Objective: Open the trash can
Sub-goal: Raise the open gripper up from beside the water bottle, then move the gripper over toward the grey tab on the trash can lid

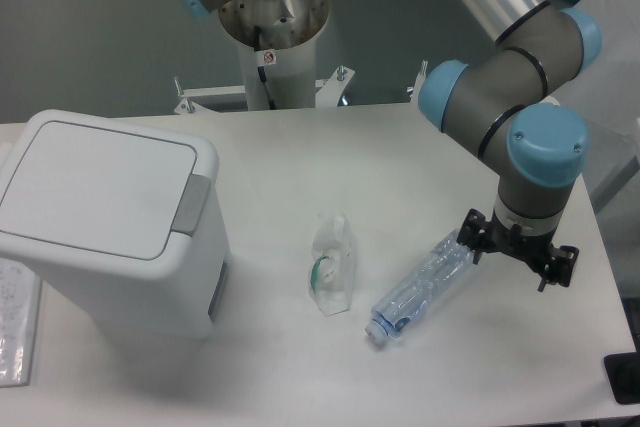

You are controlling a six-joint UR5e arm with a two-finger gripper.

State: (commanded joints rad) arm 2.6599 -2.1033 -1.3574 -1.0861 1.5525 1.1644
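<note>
Bin (pixel 110 222) at table's left, lid shut. Gripper (pixel 520 252) far right beside bottle (pixel 425 287), holding nothing; fingers wide open. Approach step: cross over, press grey tab (pixel 192 204).

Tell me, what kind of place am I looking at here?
Probably a robotics lab or test bench. A jointed robot arm stands over a plain white table, and the things on it look like test props: a closed trash can and a plastic bottle.

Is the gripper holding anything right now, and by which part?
No: the gripper is well above the table, and its jaws are open and empty.
</note>
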